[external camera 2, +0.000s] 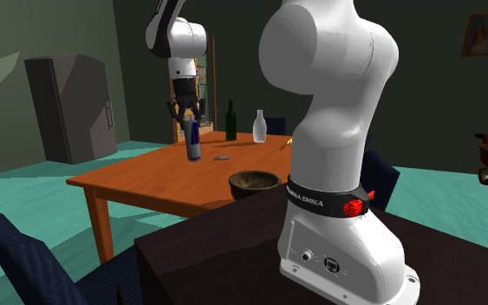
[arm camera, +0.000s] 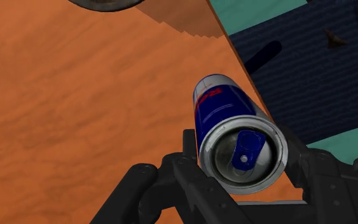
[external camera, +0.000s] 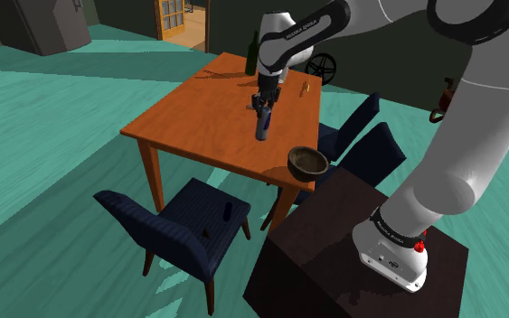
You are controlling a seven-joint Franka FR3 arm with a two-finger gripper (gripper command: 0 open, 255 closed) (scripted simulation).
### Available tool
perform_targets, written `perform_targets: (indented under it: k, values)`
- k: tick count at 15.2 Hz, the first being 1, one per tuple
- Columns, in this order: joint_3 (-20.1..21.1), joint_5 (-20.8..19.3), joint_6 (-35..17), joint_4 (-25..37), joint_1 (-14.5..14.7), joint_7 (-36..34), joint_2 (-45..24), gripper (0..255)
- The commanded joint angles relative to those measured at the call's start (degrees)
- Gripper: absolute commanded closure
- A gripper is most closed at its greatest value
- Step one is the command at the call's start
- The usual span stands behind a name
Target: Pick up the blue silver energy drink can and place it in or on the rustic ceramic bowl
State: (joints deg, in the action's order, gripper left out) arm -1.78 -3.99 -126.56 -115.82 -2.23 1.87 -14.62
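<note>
Nearest in the shoulder view, the dark brown box-shaped stand (external camera: 334, 248) is sitting at about five o'clock in the picture, and the white jointed arm (external camera: 465, 135) is rising from it and reaching toward eleven o'clock. Left of the stand, a navy upholstered chair (external camera: 184, 217) is standing on the teal floor (external camera: 53, 154) at the near side of the orange wooden table (external camera: 198, 113), and two more navy chairs (external camera: 370, 149) are waiting along the table's three o'clock side. The dark brown round ceramic bowl (external camera: 307, 161) is resting on the table's nearest corner, close to the stand. Farther in, the blue and silver cylindrical energy drink can (external camera: 262, 126) is standing roughly upright over the tabletop, between ten and eleven o'clock from the bowl and apart from it; I cannot tell whether its base is touching the wood. The all-black two-finger gripper (external camera: 263, 103) is pointing straight down and grasping the can near its top rim, and in the wrist view its fingers (arm camera: 189, 149) are pressing against opposite sides of the can just below the silver lid with its blue pull tab. Past the can, a dark green glass bottle (external camera: 252, 54) is standing near the table's far edge at about twelve o'clock from it, and the second exterior view is showing a pale clear bottle (external camera 2: 260, 127) just beside it. Farthest off, a grey box-shaped refrigerator (external camera 2: 73, 108) is standing against the wall.
</note>
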Motion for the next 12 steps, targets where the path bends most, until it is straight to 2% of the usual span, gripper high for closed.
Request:
perform_targets:
  k: [1, 3, 12]
  values:
    - [0.04, 0.03, 1.39, 0.46, 0.06, -0.01, 0.92, 255]
    - [0.04, 0.05, 2.18, 0.76, 0.06, 0.04, 1.41, 255]
    - [-3.79, -1.40, 1.00, -15.35, -4.41, 7.44, 16.86, 255]
